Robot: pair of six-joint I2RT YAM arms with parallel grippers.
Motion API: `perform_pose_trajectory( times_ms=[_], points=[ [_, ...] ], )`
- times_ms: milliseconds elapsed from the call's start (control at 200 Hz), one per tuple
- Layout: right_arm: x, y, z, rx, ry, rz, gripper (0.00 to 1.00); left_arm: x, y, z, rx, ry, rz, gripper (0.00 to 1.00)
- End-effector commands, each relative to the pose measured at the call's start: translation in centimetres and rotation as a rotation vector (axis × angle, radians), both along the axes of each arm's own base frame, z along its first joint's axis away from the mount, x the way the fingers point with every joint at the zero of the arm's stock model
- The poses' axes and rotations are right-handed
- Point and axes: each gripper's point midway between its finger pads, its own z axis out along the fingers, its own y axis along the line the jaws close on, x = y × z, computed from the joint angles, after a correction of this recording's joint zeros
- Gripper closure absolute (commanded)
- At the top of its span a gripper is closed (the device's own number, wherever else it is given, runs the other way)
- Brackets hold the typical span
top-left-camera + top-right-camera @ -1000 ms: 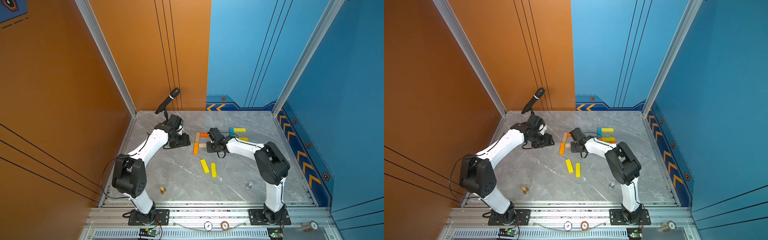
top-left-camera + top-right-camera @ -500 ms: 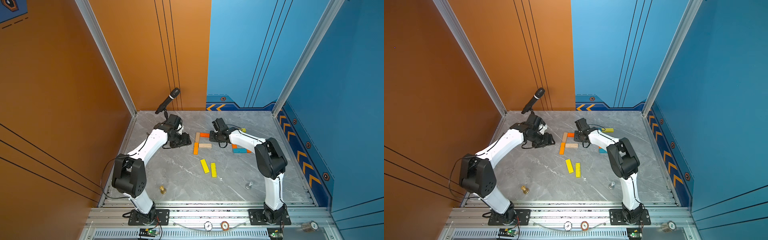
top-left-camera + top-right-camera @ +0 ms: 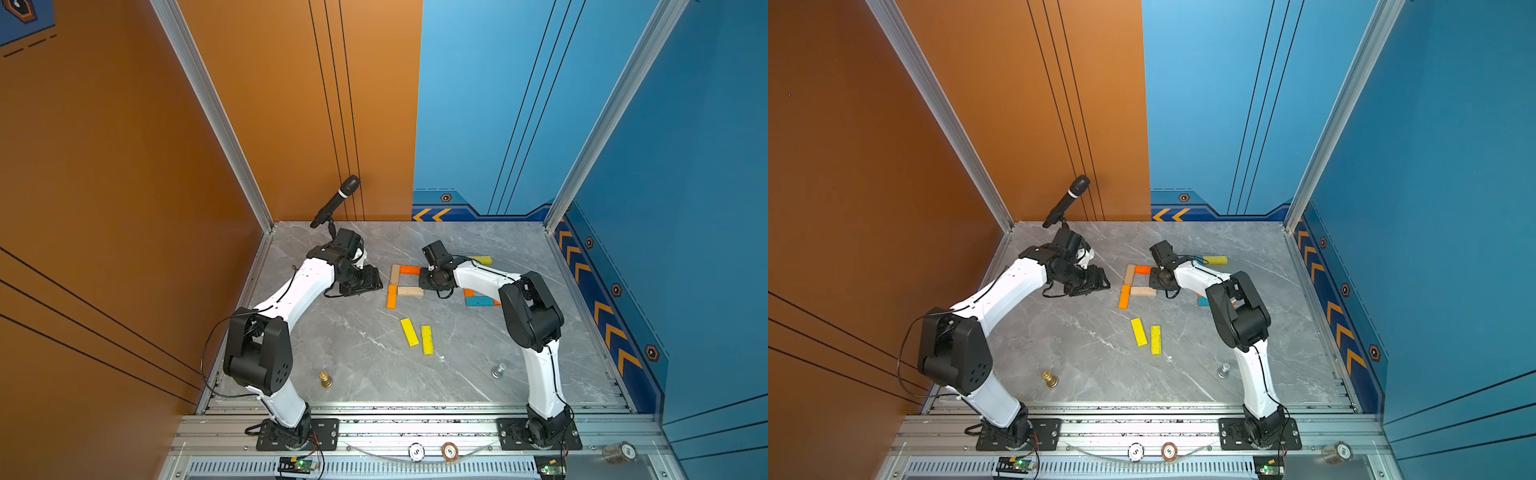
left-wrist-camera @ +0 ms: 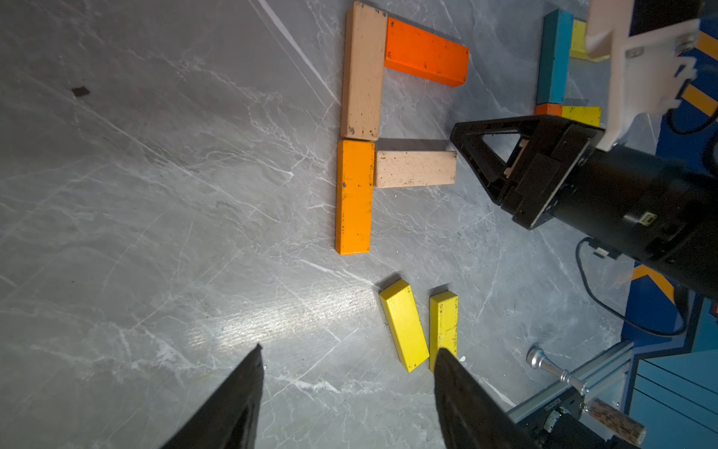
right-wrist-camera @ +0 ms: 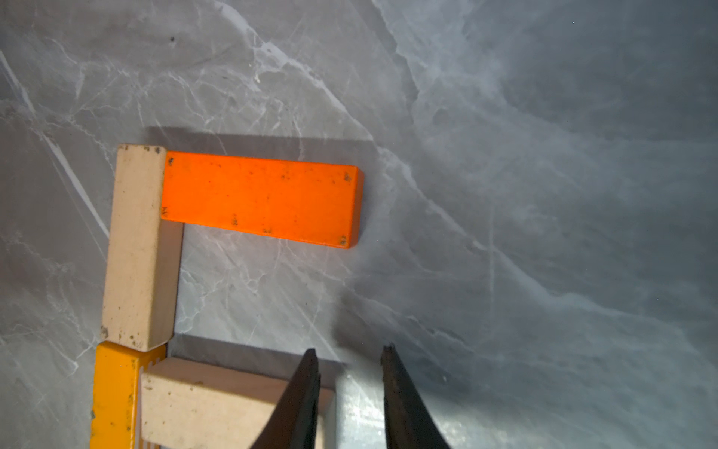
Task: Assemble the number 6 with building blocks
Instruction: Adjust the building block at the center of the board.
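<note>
I am hovering the right gripper (image 5: 349, 352), clenched on nothing, at the pale block's (image 5: 217, 404) end. The left gripper (image 4: 347, 352) is hanging released, and four building blocks (image 4: 355, 196) are lying joined mid-bench (image 3: 353, 340), others scattered nearby.

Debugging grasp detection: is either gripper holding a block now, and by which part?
Nothing held. Left gripper open, empty; right gripper nearly shut on nothing, tips at the pale crossbar block's end.
</note>
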Motion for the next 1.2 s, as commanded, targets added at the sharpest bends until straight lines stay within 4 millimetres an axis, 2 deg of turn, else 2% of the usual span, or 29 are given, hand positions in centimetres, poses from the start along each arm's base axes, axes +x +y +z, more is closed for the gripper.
perform_pose_trajectory(
  times_ms=[0,516,691,1196],
  points=[
    [0.1,0.0,-0.5,0.003,0.025,-0.013,0.7,-0.2,-0.1,-0.4,-0.022,0.018,-0.004,0.3],
    [-0.7,0.0,-1.6,-0.02,0.053,-0.004,0.73,-0.3,-0.1,-0.6,-0.025,0.026,0.0,0.3],
    [-0.8,0.0,-1.4,-0.023,0.051,-0.003,0.77,-0.2,-0.1,-0.7,-0.026,0.029,0.001,0.31],
    [-1.3,0.1,-1.4,-0.028,0.054,0.004,0.78,-0.3,-0.1,-0.8,-0.029,0.035,0.004,0.31]
  ],
)
